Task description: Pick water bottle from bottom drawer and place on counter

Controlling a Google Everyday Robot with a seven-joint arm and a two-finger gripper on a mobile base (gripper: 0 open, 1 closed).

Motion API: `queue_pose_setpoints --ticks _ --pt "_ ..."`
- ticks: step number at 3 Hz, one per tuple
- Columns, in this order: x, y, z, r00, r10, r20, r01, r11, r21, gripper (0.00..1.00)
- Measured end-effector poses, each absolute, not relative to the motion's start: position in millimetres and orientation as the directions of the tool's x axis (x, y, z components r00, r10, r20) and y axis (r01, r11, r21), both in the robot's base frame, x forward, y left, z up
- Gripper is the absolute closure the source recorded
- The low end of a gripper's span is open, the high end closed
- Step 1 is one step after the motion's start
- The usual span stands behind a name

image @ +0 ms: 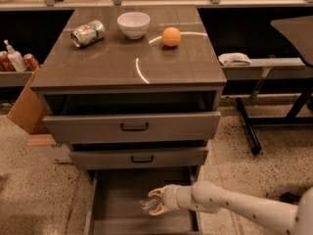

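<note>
The bottom drawer (120, 207) is pulled open, a plain grey tray under two wider drawers. My gripper (152, 204) reaches into it from the right on a white arm (234, 207). Its fingers are closed around the water bottle (145, 203), a small clear crinkled thing at the fingertips, low in the drawer. Only part of the bottle is hidden by the fingers. The counter (112, 65) is the glossy grey-brown top above, with thin white curved marks.
On the counter stand a crushed green-and-white can (88, 33), a white bowl (133, 23) and an orange (171, 36). The top drawer (132, 126) and middle drawer (139, 158) stick out above my gripper. A cardboard box (24, 111) is left, a black table leg (249, 126) right.
</note>
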State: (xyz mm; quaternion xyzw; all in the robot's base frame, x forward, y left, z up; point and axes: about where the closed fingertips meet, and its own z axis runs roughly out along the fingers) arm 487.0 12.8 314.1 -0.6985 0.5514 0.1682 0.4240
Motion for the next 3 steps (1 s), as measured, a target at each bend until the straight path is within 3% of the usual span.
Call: queue_pose_setpoints --ticks 3 --pt "491.8 -64.8 497.7 0.483 -0.616 -0.622 -0.78 0.019 -0.625 1.0"
